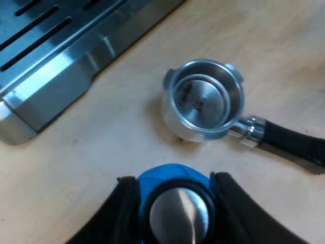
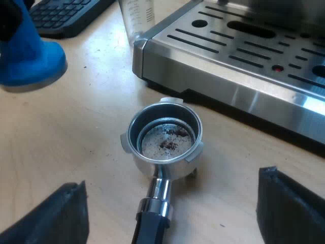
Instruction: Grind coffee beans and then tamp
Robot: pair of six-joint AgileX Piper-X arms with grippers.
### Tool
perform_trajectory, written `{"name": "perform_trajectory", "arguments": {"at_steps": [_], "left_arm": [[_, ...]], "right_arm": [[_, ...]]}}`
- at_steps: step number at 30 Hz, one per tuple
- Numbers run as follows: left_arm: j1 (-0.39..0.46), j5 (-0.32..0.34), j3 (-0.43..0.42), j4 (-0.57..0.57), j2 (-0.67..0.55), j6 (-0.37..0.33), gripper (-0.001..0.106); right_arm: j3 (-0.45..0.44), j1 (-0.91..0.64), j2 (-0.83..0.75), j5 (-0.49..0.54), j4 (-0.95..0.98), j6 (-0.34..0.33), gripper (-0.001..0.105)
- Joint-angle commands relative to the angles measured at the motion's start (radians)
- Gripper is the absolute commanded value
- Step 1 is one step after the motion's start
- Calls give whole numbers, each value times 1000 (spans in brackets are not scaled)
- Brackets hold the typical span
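The metal holder (image 1: 203, 101) lies loose on the wooden table, its basket facing up with only a few dark coffee crumbs inside; its dark handle (image 1: 292, 142) points away from the machine. My left gripper (image 1: 175, 203) is shut on the blue tamper (image 1: 172, 201), whose steel face points down, hanging a short way from the holder. In the right wrist view the holder (image 2: 165, 140) sits between and beyond my right gripper's (image 2: 172, 213) wide-apart black fingers (image 2: 53, 216), which stand open around its handle (image 2: 150, 223) without touching. The blue tamper (image 2: 30, 58) hovers over the table nearby.
The espresso machine's steel drip tray (image 2: 244, 56) with long slots stands close to the holder. A measuring glass (image 2: 136, 18) stands at the tray's corner. A dark keyboard (image 2: 66, 15) lies beyond the tamper. Bare wooden table (image 1: 101, 152) surrounds the holder.
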Motion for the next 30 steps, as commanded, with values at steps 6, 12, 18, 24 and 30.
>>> {"name": "perform_trajectory", "arguments": {"at_steps": [6, 12, 18, 24, 30], "left_arm": [[-50, -45, -71, 2, 0, 6, 0], [-50, -52, -159, 50, 69, 40, 0], [-50, -52, -234, 69, 154, 67, 0], [-64, -52, -275, 69, 190, 91, 0], [-174, -91, -280, 69, 198, 108, 0]], "right_arm": [[3, -4, -3, -9, -8, -18, 70], [3, -4, -3, -9, -8, -18, 70], [3, -4, -3, -9, -8, -18, 70], [3, -4, -3, -9, -8, -18, 70], [3, -4, -3, -9, -8, -18, 70]]}}
